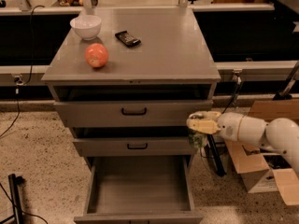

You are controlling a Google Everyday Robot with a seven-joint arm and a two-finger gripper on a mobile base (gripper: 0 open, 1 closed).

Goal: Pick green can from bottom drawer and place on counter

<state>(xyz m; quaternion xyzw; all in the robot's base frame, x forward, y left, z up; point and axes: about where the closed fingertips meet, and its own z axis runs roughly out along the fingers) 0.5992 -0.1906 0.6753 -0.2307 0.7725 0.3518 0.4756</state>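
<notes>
The green can hangs in my gripper, which is shut on its top. It is held in the air at the right front corner of the cabinet, level with the middle drawer. The bottom drawer is pulled out below and its inside shows nothing. The counter is the grey top of the cabinet, above and to the left of the gripper. My white arm comes in from the right.
On the counter stand a white bowl, a red apple and a small black object. The top drawer is closed. A cardboard box sits on the floor at the right, under the arm.
</notes>
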